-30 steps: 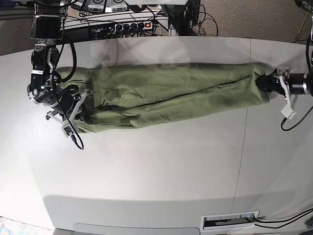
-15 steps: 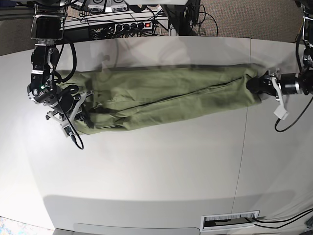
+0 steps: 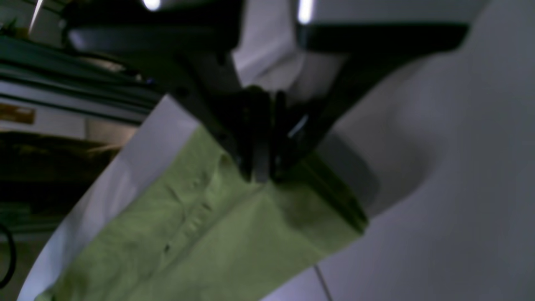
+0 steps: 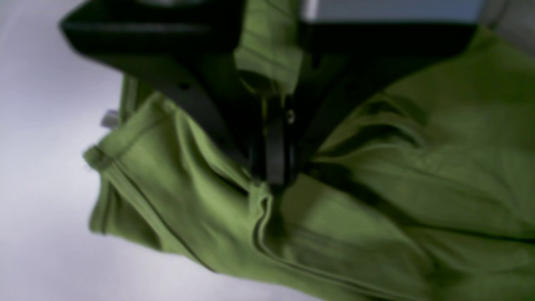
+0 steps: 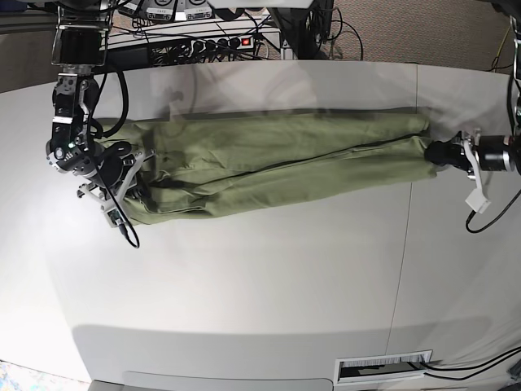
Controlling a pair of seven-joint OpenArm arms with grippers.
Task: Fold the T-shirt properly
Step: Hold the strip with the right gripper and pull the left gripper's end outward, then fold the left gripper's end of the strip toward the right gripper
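The olive-green T-shirt (image 5: 277, 163) lies folded into a long band across the white table (image 5: 260, 285), stretched between both arms. On the base view's right, my left gripper (image 5: 435, 152) is shut on the T-shirt's right end. The left wrist view shows its black fingers (image 3: 259, 142) pinched together on the fabric's edge (image 3: 217, 225). On the base view's left, my right gripper (image 5: 134, 175) is shut on the T-shirt's left end. The right wrist view shows its jaws closed on a bunched hem fold (image 4: 267, 196), with creased cloth (image 4: 418, 175) around them.
A power strip (image 5: 216, 42) and tangled cables lie behind the table's far edge. A seam (image 5: 404, 212) runs down the table right of centre. A slotted vent (image 5: 383, 366) sits at the near edge.
My left gripper has closed on the T-shirt's right end, and the band is about as straight and wide as before. The right arm has held its grip and barely moved.
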